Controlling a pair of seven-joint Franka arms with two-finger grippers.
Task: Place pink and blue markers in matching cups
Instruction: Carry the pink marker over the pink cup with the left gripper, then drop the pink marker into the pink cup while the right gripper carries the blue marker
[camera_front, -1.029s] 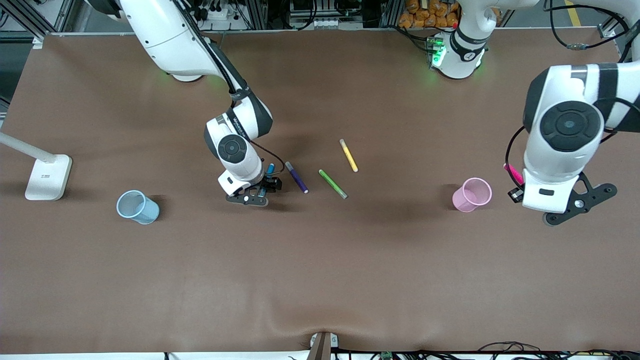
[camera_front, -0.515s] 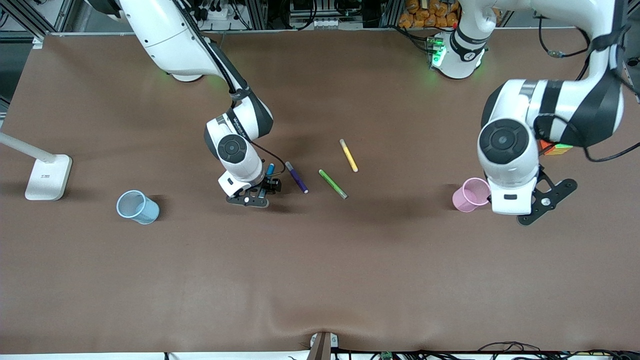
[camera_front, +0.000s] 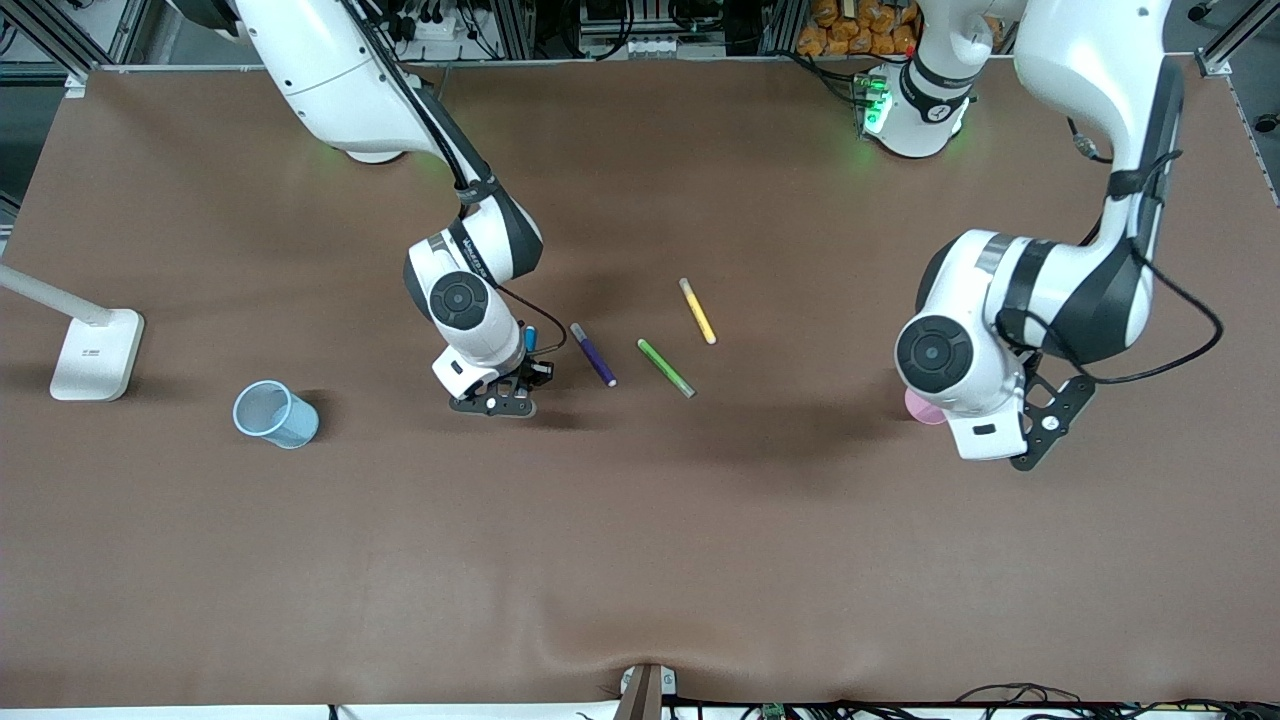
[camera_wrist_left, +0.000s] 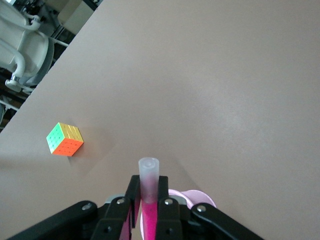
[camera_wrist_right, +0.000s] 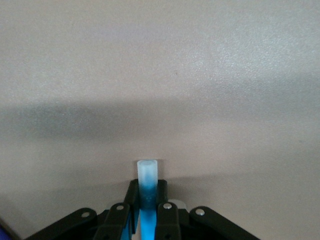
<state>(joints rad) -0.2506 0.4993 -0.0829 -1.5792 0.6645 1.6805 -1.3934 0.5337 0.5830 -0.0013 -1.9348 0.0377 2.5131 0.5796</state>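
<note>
While both markers are gripped, neither is placed: our left claw (camera_wrist_left: 149, 220) clamps the pink marker (camera_wrist_left: 148, 192) above the pink cup (camera_front: 918, 409); our right claw (camera_wrist_right: 146, 212) clamps the blue marker (camera_wrist_right: 147, 187) at bench level, well apart from the blue cup (camera_front: 272, 413).

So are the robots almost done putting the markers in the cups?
Not yet. Neither cup holds a marker. In hand: the left end effector grips the pink marker over the pink cup, and the right end effector has clamped the blue marker at the table. Left: drop the pink one in, then carry the blue one to the blue cup.
</note>
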